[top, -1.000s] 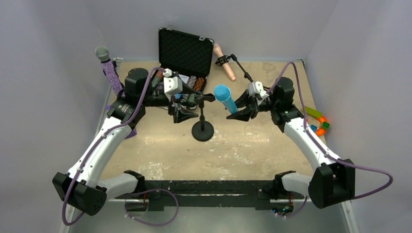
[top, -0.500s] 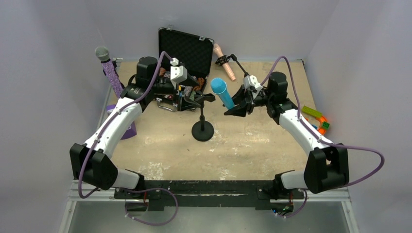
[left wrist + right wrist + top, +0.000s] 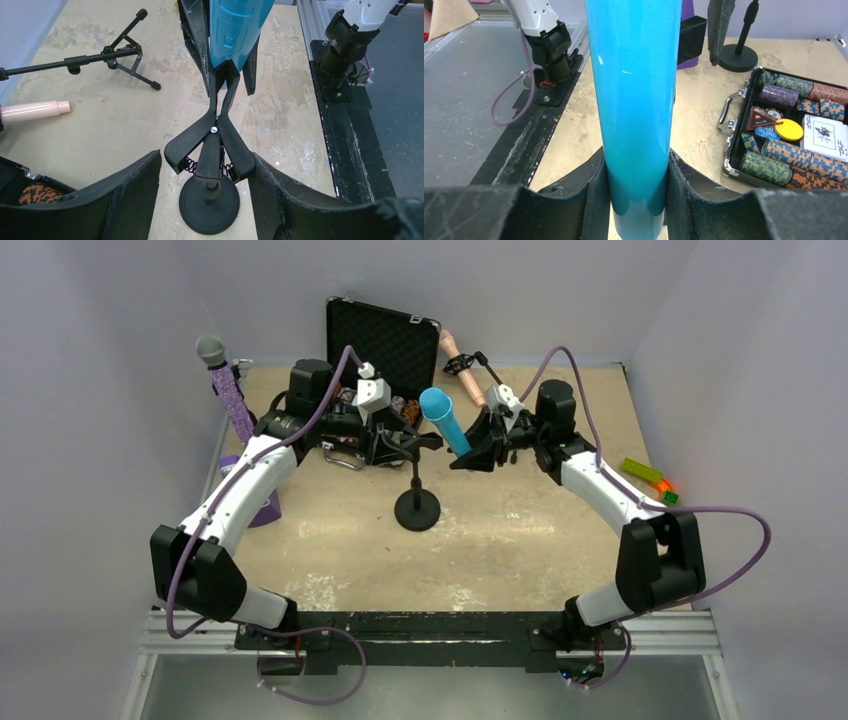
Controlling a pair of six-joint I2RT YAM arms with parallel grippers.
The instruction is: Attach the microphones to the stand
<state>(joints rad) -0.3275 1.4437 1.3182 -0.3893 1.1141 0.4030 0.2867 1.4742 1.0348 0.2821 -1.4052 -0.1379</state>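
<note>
The bright blue microphone [image 3: 443, 420] is tilted head-up in my right gripper [image 3: 470, 453], which is shut on its body [image 3: 636, 100]. Its lower end [image 3: 235, 35] sits at the tips of the spring clip [image 3: 215, 145] on the black round-based stand [image 3: 417, 508]. My left gripper [image 3: 205, 157] is open and straddles the clip's two handles; its right finger touches one handle, the left finger is apart. The glittery purple microphone [image 3: 228, 385] stands upright at the far left. The pale pink microphone [image 3: 461, 365] lies in a clip at the back and also shows in the left wrist view [image 3: 32, 111].
An open black case [image 3: 380, 340] with poker chips [image 3: 794, 130] stands just behind the left gripper. A black tripod boom stand [image 3: 100, 55] holds the pink microphone. Coloured toy blocks [image 3: 655, 485] lie at the right. A black rail [image 3: 420, 625] runs along the near edge.
My right gripper has carried the blue microphone left and toward the back, up to the stand's clip. My left gripper has moved toward the back to straddle the clip handles.
</note>
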